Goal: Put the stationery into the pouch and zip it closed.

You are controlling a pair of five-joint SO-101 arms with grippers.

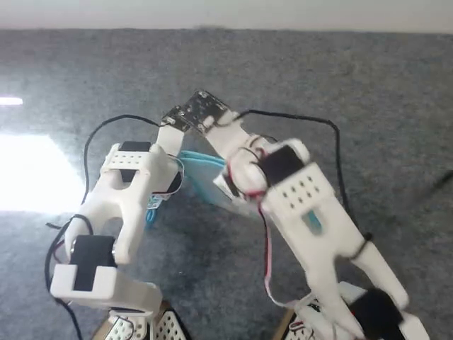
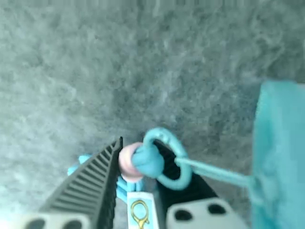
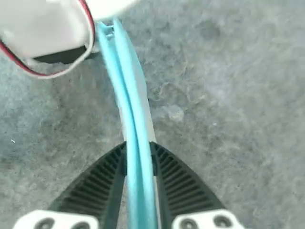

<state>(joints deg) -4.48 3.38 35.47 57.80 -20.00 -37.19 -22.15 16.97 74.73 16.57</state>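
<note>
The teal pouch (image 1: 205,177) stands on edge between my two arms, its rim pinched tight in the right gripper (image 3: 139,145). The left gripper (image 2: 140,155) is closed on the zip pull (image 2: 148,161). I judge this is the zipping step, and next I need a steady draw along the zip against the right arm's hold.

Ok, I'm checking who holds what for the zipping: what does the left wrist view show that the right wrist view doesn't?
Left wrist view: the left end effector closed around the blue pull ring with its pink bead, and a cord running from it to the pouch. Right wrist view: the right end effector clamped on the pouch's thin edge, with the other arm's white body beyond. Both: the teal pouch and the grey felt surface.
</note>
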